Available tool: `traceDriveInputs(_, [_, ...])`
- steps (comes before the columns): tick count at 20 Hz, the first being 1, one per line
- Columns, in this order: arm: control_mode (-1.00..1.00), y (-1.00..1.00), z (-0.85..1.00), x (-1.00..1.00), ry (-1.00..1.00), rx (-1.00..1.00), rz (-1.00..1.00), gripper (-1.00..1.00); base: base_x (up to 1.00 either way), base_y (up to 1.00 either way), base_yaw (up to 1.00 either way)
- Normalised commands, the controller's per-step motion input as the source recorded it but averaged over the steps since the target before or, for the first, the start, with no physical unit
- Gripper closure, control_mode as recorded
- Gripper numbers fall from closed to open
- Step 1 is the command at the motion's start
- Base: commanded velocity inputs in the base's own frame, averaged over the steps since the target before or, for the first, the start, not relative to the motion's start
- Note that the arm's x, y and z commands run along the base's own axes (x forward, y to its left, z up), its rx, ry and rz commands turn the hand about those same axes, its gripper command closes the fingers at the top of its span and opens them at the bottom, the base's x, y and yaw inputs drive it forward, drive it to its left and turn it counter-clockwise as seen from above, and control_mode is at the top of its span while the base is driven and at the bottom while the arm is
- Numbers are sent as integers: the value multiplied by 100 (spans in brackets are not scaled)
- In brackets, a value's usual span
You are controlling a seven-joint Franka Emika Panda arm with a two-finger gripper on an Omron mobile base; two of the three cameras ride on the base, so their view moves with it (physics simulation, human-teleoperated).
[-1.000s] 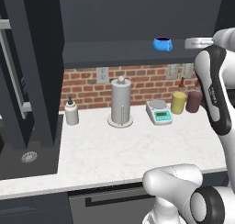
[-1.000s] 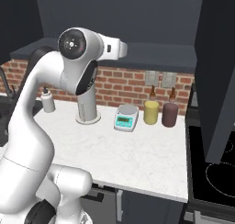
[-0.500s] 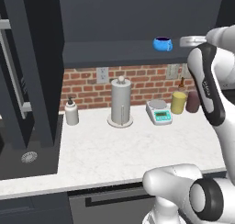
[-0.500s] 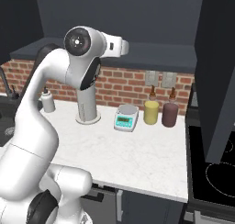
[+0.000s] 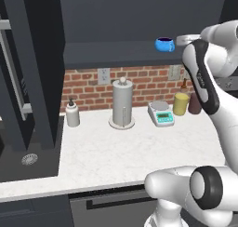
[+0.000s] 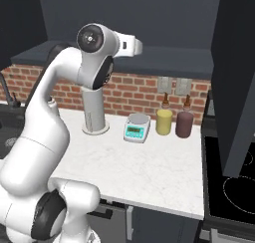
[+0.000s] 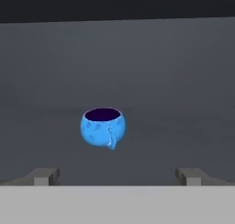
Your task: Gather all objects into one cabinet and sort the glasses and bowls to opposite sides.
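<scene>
The white arm (image 5: 204, 82) rises from the base at the lower right of the left base view, folds at a dark-jointed elbow and reaches up and forward at shelf height; in the right base view the same arm (image 6: 55, 112) climbs from the lower left, bends at a round joint high up and points a short white wrist away to the right; the hand (image 7: 117, 175) looks level and forward, its two dark fingertips (image 7: 46, 175) spread wide apart, nothing between them.
</scene>
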Motion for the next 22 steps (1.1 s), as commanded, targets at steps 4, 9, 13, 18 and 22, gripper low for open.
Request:
traceDriveInputs(4, [-100,-3,0,18,9,-10,0,-100,0,0,0])
traceDriveInputs(9, [-100,0,0,34,11,-10,0,-100,0,0,0])
traceDriveInputs(13, [-100,0,0,33,7,-6,0,-100,0,0,0])
traceDriveInputs(18, [-100,0,0,26,5,-1,0,-100,0,0,0])
traceDriveInputs(22, [-100,0,0,17,4,0,0,-100,0,0,0])
